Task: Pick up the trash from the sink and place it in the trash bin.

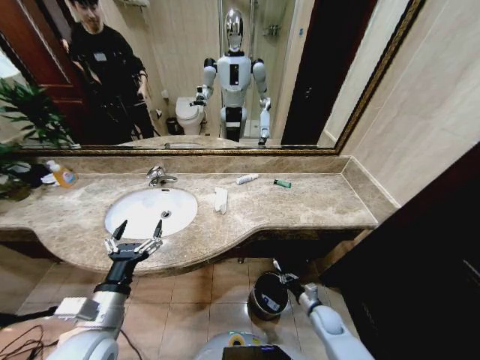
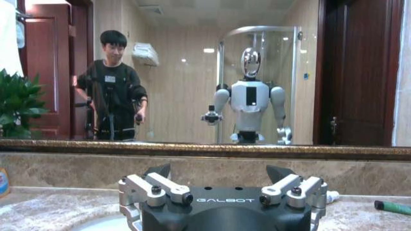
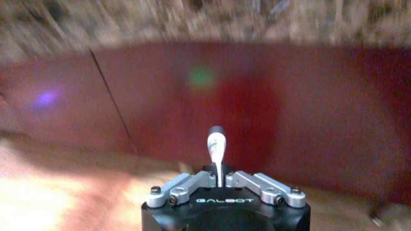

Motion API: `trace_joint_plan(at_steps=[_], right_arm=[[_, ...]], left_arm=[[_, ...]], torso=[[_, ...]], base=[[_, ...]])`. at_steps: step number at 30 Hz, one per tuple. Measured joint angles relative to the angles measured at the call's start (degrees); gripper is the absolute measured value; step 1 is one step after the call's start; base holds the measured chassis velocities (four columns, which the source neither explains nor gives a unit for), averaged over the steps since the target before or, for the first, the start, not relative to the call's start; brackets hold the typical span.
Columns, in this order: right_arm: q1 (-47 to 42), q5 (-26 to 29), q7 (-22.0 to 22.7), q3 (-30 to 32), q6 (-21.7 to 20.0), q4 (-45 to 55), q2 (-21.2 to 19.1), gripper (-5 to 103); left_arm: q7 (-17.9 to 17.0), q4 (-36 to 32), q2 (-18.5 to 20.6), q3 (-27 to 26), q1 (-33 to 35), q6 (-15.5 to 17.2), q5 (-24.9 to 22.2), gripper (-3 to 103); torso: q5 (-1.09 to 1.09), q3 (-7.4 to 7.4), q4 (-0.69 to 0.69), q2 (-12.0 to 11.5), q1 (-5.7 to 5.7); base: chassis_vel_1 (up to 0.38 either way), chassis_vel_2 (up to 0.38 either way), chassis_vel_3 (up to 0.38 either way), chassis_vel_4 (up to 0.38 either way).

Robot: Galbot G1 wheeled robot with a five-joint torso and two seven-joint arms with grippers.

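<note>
My left gripper (image 1: 139, 228) hovers open over the front rim of the white sink (image 1: 129, 217), nothing between its fingers; in the left wrist view the gripper (image 2: 218, 172) faces the mirror. Trash lies on the marble counter right of the basin: a folded white tissue (image 1: 220, 199), a white tube (image 1: 247, 178) (image 2: 330, 196) and a green stick (image 1: 282, 184) (image 2: 393, 207). Below the counter, my right gripper (image 1: 287, 279) (image 3: 218, 177) is shut on a small white tube (image 3: 216, 142) at the rim of the dark round trash bin (image 1: 259, 300).
A chrome tap (image 1: 158, 175) stands behind the basin. An orange-labelled soap bottle (image 1: 64, 175) and a green plant (image 1: 26, 120) sit at the counter's left end. A large mirror spans the wall. A dark wooden panel (image 1: 427, 255) rises on the right; the floor is tiled.
</note>
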Motion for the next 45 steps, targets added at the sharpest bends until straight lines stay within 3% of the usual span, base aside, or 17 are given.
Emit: trace_joint_plan(at_steps=[12,19,27,28,31,33,34,36,39,40,43,45], right_arm=[[1.36,-4.95,1.48,-2.04,6.92,-13.18,3.35,2],[1.36,-6.43,2.28,-1.97,6.68,-12.83,5.53,0],[1.22,-7.59,2.68,-1.99,6.42,-12.57,5.79,32],[1.22,-7.59,2.68,-1.99,6.42,-12.57,5.79,32],[1.18,-7.68,2.71,-1.99,6.39,-12.26,5.78,49],[1.20,-7.71,2.71,-1.98,6.31,-12.03,5.74,49],[1.20,-7.71,2.71,-1.97,6.17,-11.75,5.67,59],[1.19,-7.71,2.71,-1.95,6.05,-11.47,5.62,59],[0.94,-7.63,2.68,-1.84,5.45,-10.38,5.41,76],[0.94,-7.63,2.68,-1.84,5.45,-10.38,5.41,76],[0.50,-7.49,2.64,-1.75,5.03,-9.44,5.11,92],[0.35,-7.44,2.64,-1.73,4.77,-9.16,4.98,97]], left_arm=[[0.00,0.00,0.00,0.00,0.00,0.00,0.00,100],[0.00,0.00,0.00,0.00,0.00,0.00,0.00,100],[0.00,0.00,0.00,0.00,0.00,0.00,0.00,100],[0.00,0.00,0.00,0.00,0.00,0.00,0.00,100],[0.00,0.00,0.00,0.00,0.00,0.00,0.00,100],[0.00,0.00,0.00,0.00,0.00,0.00,0.00,100],[0.00,0.00,0.00,0.00,0.00,0.00,0.00,100],[0.00,0.00,0.00,-0.01,0.00,0.00,0.00,100],[0.00,0.00,0.00,-0.01,0.00,0.00,0.00,100],[0.00,0.00,0.00,-0.01,0.00,0.00,0.00,100],[0.00,0.00,0.00,-0.01,0.00,0.00,0.00,100],[0.00,0.00,0.00,0.00,0.00,0.00,0.00,100]], torso=[[-0.01,0.00,-0.01,0.00,0.00],[-0.02,0.00,0.00,0.00,0.00],[-0.01,0.00,0.00,0.00,0.00],[-0.01,0.00,0.00,0.00,0.00],[-0.01,0.00,0.00,0.00,0.00],[-0.01,0.00,0.00,0.00,0.00],[-0.01,0.00,0.00,0.00,0.00],[-0.01,0.00,0.00,0.00,0.00],[-0.01,0.00,0.00,0.00,0.00],[-0.01,0.00,0.00,0.00,0.00],[-0.01,0.00,0.00,0.00,0.00],[-0.01,0.00,0.00,0.00,0.00]], base=[[0.000,0.000,0.000,0.000],[0.000,0.000,0.000,0.000],[0.000,0.000,0.000,0.000],[0.000,0.000,0.000,0.000],[0.000,0.000,0.000,0.000],[0.000,0.000,0.000,0.000],[0.000,0.000,0.000,0.000],[0.000,0.000,0.000,0.000],[0.000,0.000,0.000,0.000],[0.000,0.000,0.000,0.000],[0.000,0.000,0.000,0.000],[0.000,0.000,0.000,0.000]])
